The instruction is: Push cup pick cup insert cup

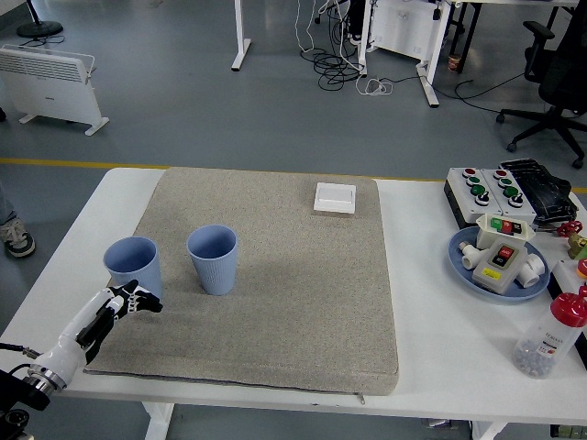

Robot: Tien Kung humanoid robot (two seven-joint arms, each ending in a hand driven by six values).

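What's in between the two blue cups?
Nothing. In the head view, only bare beige mat shows between the left cup and the right cup; they stand apart.

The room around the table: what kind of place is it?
Probably a robotics lab or workshop: push-button control boxes on the white table, loose cables on the grey floor, and height-adjustable desks behind.

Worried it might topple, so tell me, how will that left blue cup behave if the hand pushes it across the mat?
The left cup looks empty and tall, so probably light and tippy. The mat looks rough, so it may catch. Left hand sits low, which helps.
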